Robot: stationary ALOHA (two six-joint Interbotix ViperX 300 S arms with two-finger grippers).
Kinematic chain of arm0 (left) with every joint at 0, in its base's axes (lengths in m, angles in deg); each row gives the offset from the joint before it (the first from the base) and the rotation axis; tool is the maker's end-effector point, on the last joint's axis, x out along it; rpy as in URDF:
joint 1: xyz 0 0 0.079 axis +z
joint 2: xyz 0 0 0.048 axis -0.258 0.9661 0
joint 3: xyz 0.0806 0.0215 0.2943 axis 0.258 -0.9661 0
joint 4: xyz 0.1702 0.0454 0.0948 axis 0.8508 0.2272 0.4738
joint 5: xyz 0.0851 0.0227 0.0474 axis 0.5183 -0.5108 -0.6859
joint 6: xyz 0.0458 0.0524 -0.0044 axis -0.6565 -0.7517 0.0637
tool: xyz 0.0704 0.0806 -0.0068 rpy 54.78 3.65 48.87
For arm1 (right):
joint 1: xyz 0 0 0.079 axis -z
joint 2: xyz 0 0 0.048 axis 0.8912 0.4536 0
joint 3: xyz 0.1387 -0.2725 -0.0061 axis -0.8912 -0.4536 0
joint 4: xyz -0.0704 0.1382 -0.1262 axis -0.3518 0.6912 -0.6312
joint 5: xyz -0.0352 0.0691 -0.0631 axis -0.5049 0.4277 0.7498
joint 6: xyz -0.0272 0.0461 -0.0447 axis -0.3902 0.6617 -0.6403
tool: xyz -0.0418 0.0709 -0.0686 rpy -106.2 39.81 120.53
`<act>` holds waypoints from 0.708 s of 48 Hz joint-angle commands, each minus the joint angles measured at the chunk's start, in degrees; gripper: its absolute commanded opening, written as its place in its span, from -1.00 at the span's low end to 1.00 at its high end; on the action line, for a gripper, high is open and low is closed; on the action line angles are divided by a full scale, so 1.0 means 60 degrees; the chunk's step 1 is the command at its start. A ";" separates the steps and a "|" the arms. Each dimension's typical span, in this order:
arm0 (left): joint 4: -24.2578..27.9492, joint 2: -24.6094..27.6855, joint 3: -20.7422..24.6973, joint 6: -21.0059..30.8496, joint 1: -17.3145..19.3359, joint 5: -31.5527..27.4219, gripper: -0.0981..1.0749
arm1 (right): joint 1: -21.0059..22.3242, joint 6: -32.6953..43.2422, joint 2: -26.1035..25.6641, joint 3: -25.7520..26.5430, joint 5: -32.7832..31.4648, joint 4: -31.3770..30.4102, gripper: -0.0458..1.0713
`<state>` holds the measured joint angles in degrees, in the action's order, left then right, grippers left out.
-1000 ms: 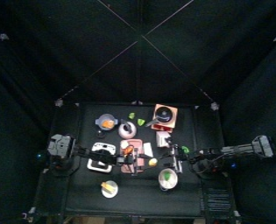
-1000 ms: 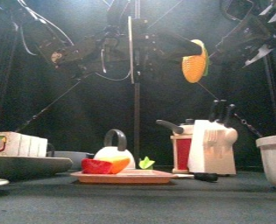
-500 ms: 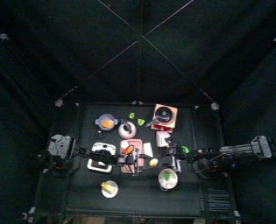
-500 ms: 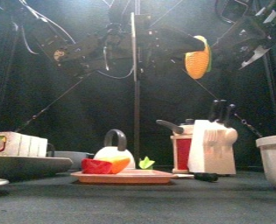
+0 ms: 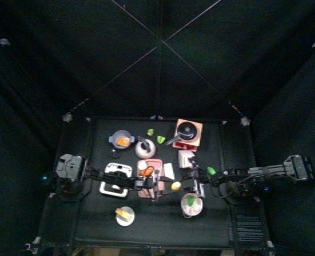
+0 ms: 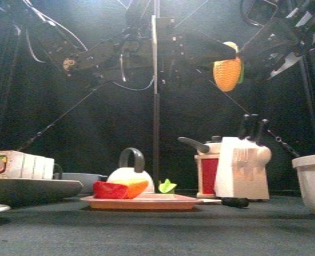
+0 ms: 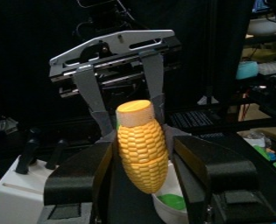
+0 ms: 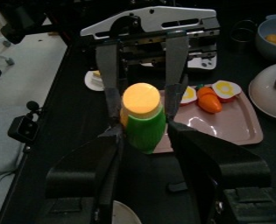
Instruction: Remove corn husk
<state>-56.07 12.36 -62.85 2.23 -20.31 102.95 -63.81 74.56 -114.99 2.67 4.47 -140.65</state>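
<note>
An ear of corn (image 6: 227, 68) hangs in the air high above the table's right half. In the left wrist view the corn (image 7: 141, 150) stands bare and yellow between my left gripper's (image 7: 140, 153) jaws, which are shut on it. A scrap of green husk (image 7: 171, 200) shows at its upper left edge. In the right wrist view the same corn (image 8: 141, 98) points end-on, with the green husk (image 8: 145, 129) wrapping its near end. My right gripper (image 8: 146, 138) has one jaw on each side of that husk end. I cannot tell whether its jaws touch the husk.
A pink board (image 6: 140, 203) carries a red and orange piece (image 6: 117, 189), with a green scrap (image 6: 167, 186) on the table behind it. A kettle (image 6: 130, 172) stands behind it. A knife block (image 6: 243, 166), a white bowl (image 6: 313, 183) and a white rack (image 6: 18, 165) stand on the table.
The corn has drifted slightly to the right and tilted a little in the front view. Both grippers stay at the ear.
</note>
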 commanded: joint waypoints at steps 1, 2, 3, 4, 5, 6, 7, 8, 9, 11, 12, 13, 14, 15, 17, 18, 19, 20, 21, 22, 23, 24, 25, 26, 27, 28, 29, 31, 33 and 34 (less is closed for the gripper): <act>0.0000 -0.0146 0.0220 -0.0015 0.0015 0.0073 0.31 | 0.0059 -0.0015 -0.0044 0.0234 0.0029 0.0015 0.52; 0.0000 -0.0146 0.0220 -0.0015 0.0029 0.0073 0.31 | 0.0059 0.0000 -0.0044 0.0234 0.0029 0.0015 0.51; 0.0000 -0.0146 0.0220 -0.0015 0.0029 0.0073 0.31 | 0.0059 -0.0015 -0.0044 0.0234 0.0029 0.0015 0.51; 0.0000 -0.0146 0.0220 -0.0015 0.0029 0.0073 0.31 | 0.0059 -0.0015 -0.0044 0.0234 0.0059 0.0015 0.50; 0.0000 -0.0146 0.0220 -0.0015 0.0029 0.0073 0.31 | 0.0059 -0.0015 -0.0044 0.0234 0.0059 0.0015 0.49; 0.0000 -0.0146 0.0220 -0.0015 0.0029 0.0073 0.31 | 0.0059 -0.0015 -0.0044 0.0234 0.0059 0.0015 0.47; 0.0000 -0.0146 0.0220 -0.0015 0.0029 0.0073 0.31 | 0.0059 0.0000 -0.0044 0.0234 0.0059 0.0000 0.46; 0.0000 -0.0146 0.0220 -0.0015 0.0029 0.0073 0.31 | 0.0059 -0.0015 -0.0044 0.0234 0.0059 0.0000 0.43; 0.0000 -0.0132 0.0220 -0.0015 0.0029 0.0073 0.31 | 0.0059 -0.0015 -0.0044 0.0234 0.0059 0.0000 0.40; 0.0000 -0.0132 0.0220 -0.0015 0.0029 0.0073 0.31 | 0.0059 -0.0015 -0.0044 0.0249 0.0059 0.0000 0.35; 0.0000 -0.0132 0.0220 -0.0015 0.0029 0.0073 0.31 | 0.0073 -0.0015 -0.0044 0.0249 0.0059 0.0015 0.32; 0.0000 -0.0132 0.0220 -0.0015 0.0029 0.0073 0.31 | 0.0088 -0.0015 -0.0059 0.0249 0.0059 0.0015 0.30; -0.0015 -0.0117 0.0205 -0.0015 0.0029 0.0073 0.31 | 0.0088 -0.0015 -0.0059 0.0249 0.0059 0.0029 0.27; -0.0015 -0.0117 0.0205 -0.0015 0.0029 0.0073 0.31 | 0.0088 -0.0015 -0.0073 0.0249 0.0059 0.0044 0.24; -0.0015 -0.0117 0.0205 -0.0015 0.0029 0.0073 0.31 | 0.0103 0.0000 -0.0103 0.0249 0.0059 0.0044 0.20; -0.0015 -0.0117 0.0205 -0.0015 0.0029 0.0073 0.31 | 0.0103 0.0000 -0.0117 0.0234 0.0059 0.0059 0.17; -0.0015 -0.0117 0.0205 -0.0015 0.0029 0.0073 0.31 | 0.0117 0.0000 -0.0132 0.0234 0.0059 0.0059 0.15; -0.0015 -0.0132 0.0190 -0.0015 0.0029 0.0073 0.31 | 0.0117 0.0000 -0.0146 0.0234 0.0059 0.0073 0.13; -0.0015 -0.0132 0.0176 -0.0015 0.0029 0.0073 0.31 | 0.0117 0.0000 -0.0161 0.0220 0.0059 0.0073 0.10; -0.0029 -0.0132 0.0176 -0.0015 0.0029 0.0073 0.31 | 0.0117 0.0000 -0.0176 0.0205 0.0059 0.0073 0.09; -0.0015 -0.0132 0.0176 -0.0015 0.0029 0.0073 0.31 | 0.0103 0.0000 -0.0190 0.0205 0.0059 0.0088 0.07; -0.0015 -0.0132 0.0161 -0.0015 0.0029 0.0073 0.31 | 0.0117 0.0000 -0.0205 0.0190 0.0059 0.0088 0.06; -0.0015 -0.0132 0.0161 -0.0015 0.0029 0.0073 0.31 | 0.0117 0.0000 -0.0220 0.0190 0.0059 0.0088 0.05; -0.0015 -0.0146 0.0161 -0.0015 0.0029 0.0073 0.31 | 0.0117 0.0000 -0.0249 0.0176 0.0059 0.0103 0.03; -0.0015 -0.0132 0.0161 -0.0015 0.0029 0.0073 0.31 | 0.0117 0.0000 -0.0249 0.0161 0.0044 0.0088 0.02; -0.0015 -0.0146 0.0146 -0.0015 0.0029 0.0073 0.31 | 0.0117 0.0015 -0.0278 0.0161 0.0029 0.0088 0.01; -0.0015 -0.0132 0.0146 -0.0015 0.0029 0.0073 0.31 | 0.0117 0.0000 -0.0293 0.0146 0.0015 0.0088 0.01; -0.0015 -0.0146 0.0132 -0.0015 0.0029 0.0073 0.31 | 0.0132 0.0015 -0.0337 0.0132 0.0015 0.0088 0.00; -0.0015 -0.0146 0.0132 -0.0015 0.0029 0.0073 0.31 | 0.0161 0.0015 -0.0381 0.0088 0.0000 0.0103 -0.01; -0.0029 -0.0146 0.0117 -0.0015 0.0029 0.0073 0.31 | 0.0176 0.0015 -0.0396 0.0073 0.0000 0.0103 -0.01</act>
<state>-56.25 12.36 -62.85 2.23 -20.14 103.03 -63.29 74.56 -116.13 2.49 4.38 -140.21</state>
